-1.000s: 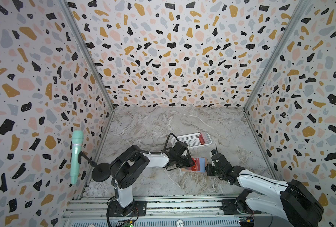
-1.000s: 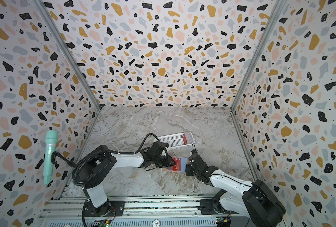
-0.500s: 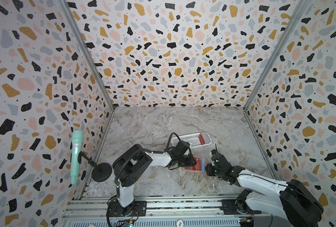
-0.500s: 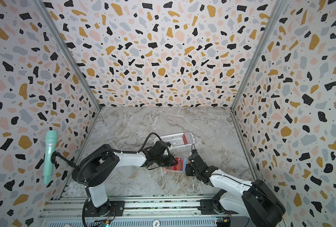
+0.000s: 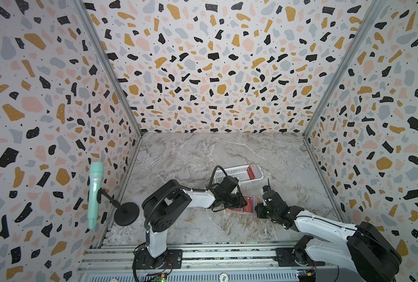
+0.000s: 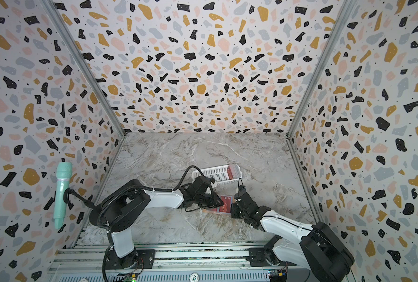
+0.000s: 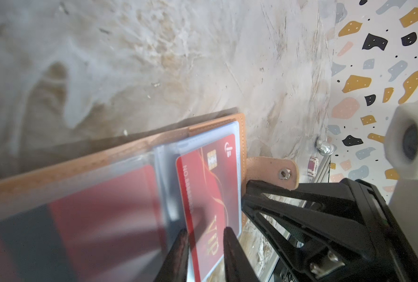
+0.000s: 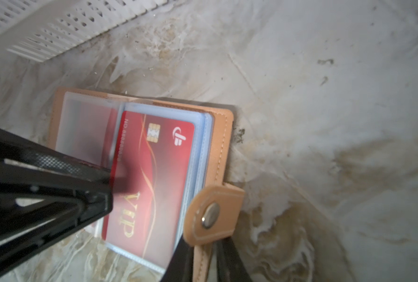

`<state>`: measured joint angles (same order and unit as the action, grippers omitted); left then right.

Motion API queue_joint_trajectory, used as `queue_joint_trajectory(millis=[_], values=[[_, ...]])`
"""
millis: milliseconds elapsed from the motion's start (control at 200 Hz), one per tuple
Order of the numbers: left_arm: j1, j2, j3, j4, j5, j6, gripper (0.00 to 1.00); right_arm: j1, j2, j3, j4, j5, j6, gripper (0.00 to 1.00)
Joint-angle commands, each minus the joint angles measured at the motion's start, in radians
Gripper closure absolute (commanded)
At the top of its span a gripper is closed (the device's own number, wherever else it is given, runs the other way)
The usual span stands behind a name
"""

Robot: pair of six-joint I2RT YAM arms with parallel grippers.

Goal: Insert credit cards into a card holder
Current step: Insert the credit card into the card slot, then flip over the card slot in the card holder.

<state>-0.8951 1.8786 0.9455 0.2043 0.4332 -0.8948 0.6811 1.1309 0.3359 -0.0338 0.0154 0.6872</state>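
Standing at the far left, a mint-green microphone [image 5: 95, 193] is hanging on its black stand [image 5: 126, 213] against the left wall, well apart from the work. Further right, the left arm is reaching across the marbled surface [image 5: 190, 156]. The left pincer [image 7: 205, 232] is straddling the VIP end of a red credit card [image 7: 210, 185]. Its fingers are standing slightly apart with the card between them, and I cannot tell whether they are truly pinching it.

The card is lying on the open card holder [image 8: 219, 146], which is resting flat on the surface toward the front. Its chip end is sitting within the outline of the top clear sleeve [image 8: 201, 136], near the holder's stitched edge. Just right of that, the right pincer [image 8: 203, 249] is clenching the holder's tan cover beside the snap tab [image 8: 212, 214].

The two pincers are working almost tip to tip, leaving little room between them. Behind them the white slotted basket [image 5: 230, 172] is sitting near the left wrist, with further red cards [image 5: 253, 171] standing in its right end. Bare marble is stretching from the basket to the back wall, from the right pincer to the right wall, and from the holder to the front rail [image 5: 227, 255].

Compared with a second ago, the left pincer is sitting a touch farther right over the holder. The right arm, holder and basket are keeping their places.

Terrazzo-patterned walls [image 5: 203, 73] are enclosing the grey-veined surface on three sides.
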Motion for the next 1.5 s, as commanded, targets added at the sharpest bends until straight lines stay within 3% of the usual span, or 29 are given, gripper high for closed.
queue_joint_trajectory(millis=[0,631,876,1081,1497], values=[[-0.013,0.013,0.022,0.035,0.03,-0.019,0.73,0.006,0.022,-0.004,-0.07,0.009,0.003,0.81],[-0.01,-0.072,-0.014,-0.168,-0.147,0.059,0.78,0.005,0.107,0.117,-0.071,0.04,-0.051,0.82],[-0.01,-0.046,0.001,-0.164,-0.142,0.061,0.83,0.005,0.032,0.102,-0.114,0.041,-0.052,0.82],[-0.01,-0.032,0.006,-0.164,-0.13,0.062,0.94,0.001,-0.017,0.095,-0.076,-0.029,-0.056,0.82],[-0.01,-0.024,0.009,-0.172,-0.124,0.07,0.93,-0.019,0.033,0.09,0.002,-0.119,-0.038,0.8]])
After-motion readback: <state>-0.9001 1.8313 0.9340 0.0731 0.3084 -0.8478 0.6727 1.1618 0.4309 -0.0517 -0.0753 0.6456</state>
